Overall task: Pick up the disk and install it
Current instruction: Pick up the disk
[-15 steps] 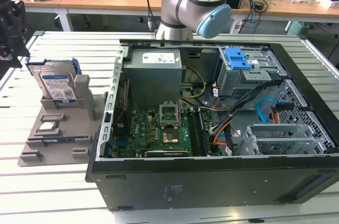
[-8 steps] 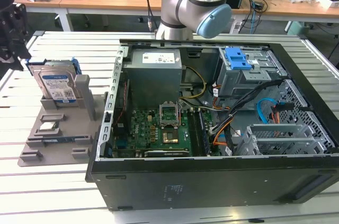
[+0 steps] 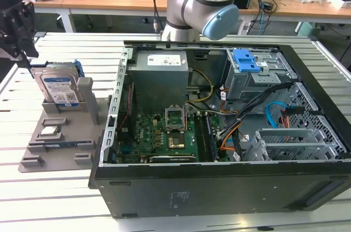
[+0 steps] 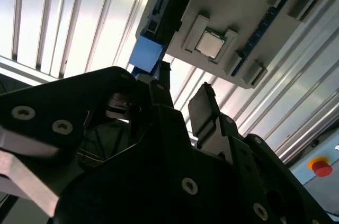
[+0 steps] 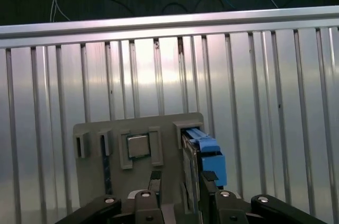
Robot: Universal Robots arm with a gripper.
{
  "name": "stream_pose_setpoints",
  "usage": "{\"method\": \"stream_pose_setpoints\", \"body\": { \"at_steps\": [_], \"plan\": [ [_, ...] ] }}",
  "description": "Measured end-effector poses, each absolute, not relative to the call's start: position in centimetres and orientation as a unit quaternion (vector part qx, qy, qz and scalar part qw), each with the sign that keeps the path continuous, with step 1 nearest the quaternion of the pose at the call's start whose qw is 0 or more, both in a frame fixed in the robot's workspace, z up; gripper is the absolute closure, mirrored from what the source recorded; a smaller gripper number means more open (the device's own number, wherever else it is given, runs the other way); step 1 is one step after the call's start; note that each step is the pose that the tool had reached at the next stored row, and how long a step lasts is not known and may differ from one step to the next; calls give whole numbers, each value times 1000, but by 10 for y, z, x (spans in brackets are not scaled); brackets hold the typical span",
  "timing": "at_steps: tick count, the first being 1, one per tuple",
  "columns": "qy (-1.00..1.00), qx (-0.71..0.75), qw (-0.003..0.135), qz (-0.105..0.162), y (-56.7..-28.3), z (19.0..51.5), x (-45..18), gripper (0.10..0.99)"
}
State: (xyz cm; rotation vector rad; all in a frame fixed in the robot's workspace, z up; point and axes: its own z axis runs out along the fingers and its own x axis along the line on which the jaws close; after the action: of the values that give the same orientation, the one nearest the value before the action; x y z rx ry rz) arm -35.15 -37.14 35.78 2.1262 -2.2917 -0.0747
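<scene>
Finds the disk (image 3: 56, 88) at the exterior view's left, well apart from the open case (image 3: 219, 193), standing on edge in a slot of the grey holder (image 3: 60, 152) on the slatted table (image 3: 33, 199). Shows its labelled face toward that camera, thin edge upward, blue carrier (image 3: 78, 69) on the side nearer the case. Hides its lower part in the slot, so cannot tell whether the long axis runs upright or along the slot; above the holder, looks about as tall as wide. Puts the gripper (image 3: 24, 59) just above the disk's upper corner on the exterior view's left, fingers spread wide, gripping nothing. In the first wrist view, looks down along the disk's thin top edge, lined up with the right finger, not the middle of the gap between the two fingers (image 5: 207, 192); cannot tell whether touching. In the second wrist view, shows bright table slats through that gap. Also shows a small silver chip (image 3: 50, 131) lying flat in the holder, near the disk.
</scene>
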Motion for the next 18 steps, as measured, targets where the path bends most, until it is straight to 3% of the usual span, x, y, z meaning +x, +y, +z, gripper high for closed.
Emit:
{"method": "stream_pose_setpoints", "body": {
  "at_steps": [9, 18],
  "plan": [
    [-725, 688, 8, -23, -350, 342, -347, 667],
    [-707, 706, 9, -22, -347, 327, -343, 667]
  ]
}}
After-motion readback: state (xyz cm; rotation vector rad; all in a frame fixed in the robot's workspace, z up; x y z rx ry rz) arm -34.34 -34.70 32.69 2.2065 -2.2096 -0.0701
